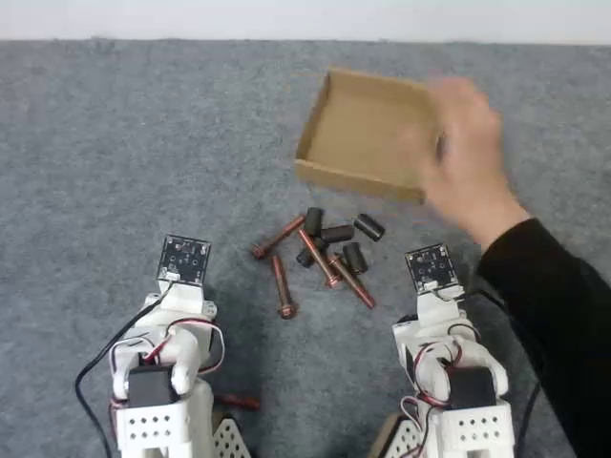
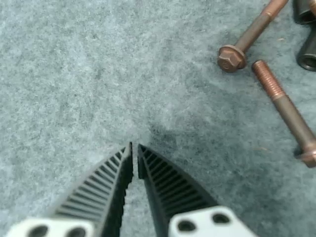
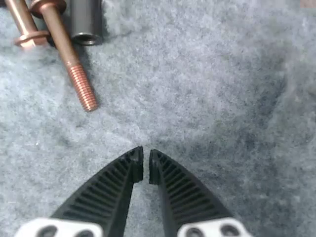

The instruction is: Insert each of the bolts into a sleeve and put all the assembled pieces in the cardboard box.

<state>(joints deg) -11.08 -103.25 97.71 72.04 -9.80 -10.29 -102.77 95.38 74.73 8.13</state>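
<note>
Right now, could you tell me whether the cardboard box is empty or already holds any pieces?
Empty where visible: the cardboard box shows a bare floor; a person's hand hides one side.

table (image 1: 115, 143): grey carpet top | cardboard box (image 1: 353, 178): 1 o'clock from centre | bolts (image 1: 282, 284), sleeves (image 1: 368, 227): loose heap, 6 o'clock of box

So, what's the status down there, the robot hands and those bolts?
Left hand shut, empty. Right hand shut, empty. Bolts and sleeves piled loose on the carpet. Person's hand over the cardboard box edge.
</note>
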